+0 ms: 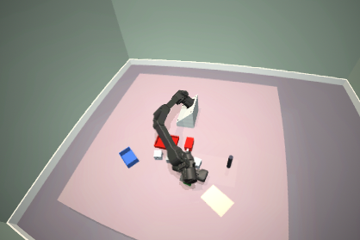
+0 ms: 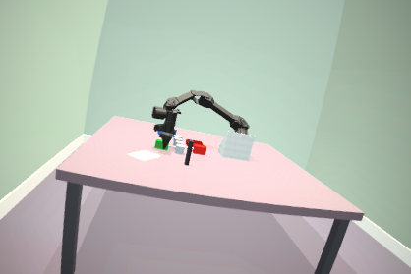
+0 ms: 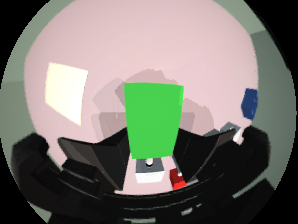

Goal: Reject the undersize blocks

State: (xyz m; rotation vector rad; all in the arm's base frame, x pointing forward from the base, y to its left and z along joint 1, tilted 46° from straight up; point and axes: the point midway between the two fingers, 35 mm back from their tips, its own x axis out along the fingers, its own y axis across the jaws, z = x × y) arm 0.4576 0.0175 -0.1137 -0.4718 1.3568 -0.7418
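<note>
The WidowX gripper (image 1: 188, 182) (image 2: 164, 146) (image 3: 149, 125) clamps the green GO gauge (image 1: 188, 184) (image 2: 161, 144) (image 3: 154, 120) above a pink table (image 1: 250, 112) (image 2: 221, 177) (image 3: 200, 45), near a steel block (image 3: 149, 175).

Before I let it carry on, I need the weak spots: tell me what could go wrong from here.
The gripper is shut on the green gauge, with a block close by; a low sideways move might knock it. The red block sits beside the red tray, so a drop could land off target.
</note>
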